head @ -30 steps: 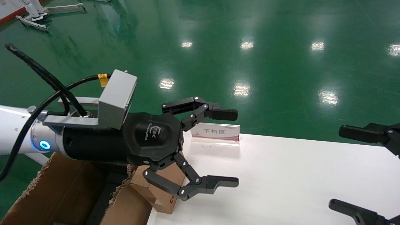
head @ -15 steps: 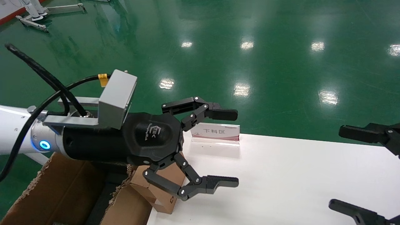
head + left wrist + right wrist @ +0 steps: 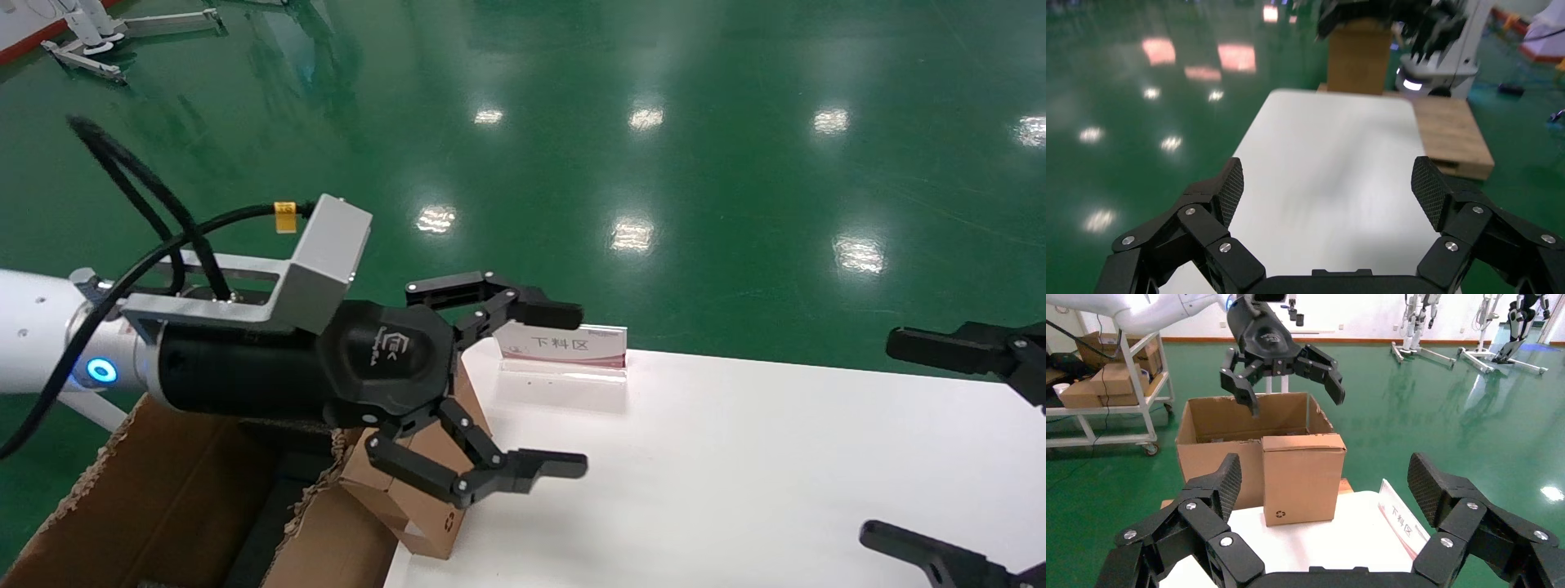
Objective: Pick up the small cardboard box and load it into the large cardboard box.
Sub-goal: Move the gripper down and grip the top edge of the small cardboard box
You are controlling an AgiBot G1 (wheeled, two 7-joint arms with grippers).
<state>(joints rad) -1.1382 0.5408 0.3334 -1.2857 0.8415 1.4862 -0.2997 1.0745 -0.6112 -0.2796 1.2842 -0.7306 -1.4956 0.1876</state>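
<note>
A clear sign stand (image 3: 564, 347) on the white surface (image 3: 735, 474) reads 下料区. The small cardboard box (image 3: 1303, 478) stands upright at the surface's left edge, long axis vertical, its face with the black recycling symbol turned toward the right gripper (image 3: 1324, 496). Just left of it sits the large cardboard box (image 3: 1229, 425), ragged top open. The left gripper (image 3: 535, 392) hangs above the small box — jaws spread wide, holding nothing. The right gripper waits over the surface's right side — also wide open and empty.
</note>
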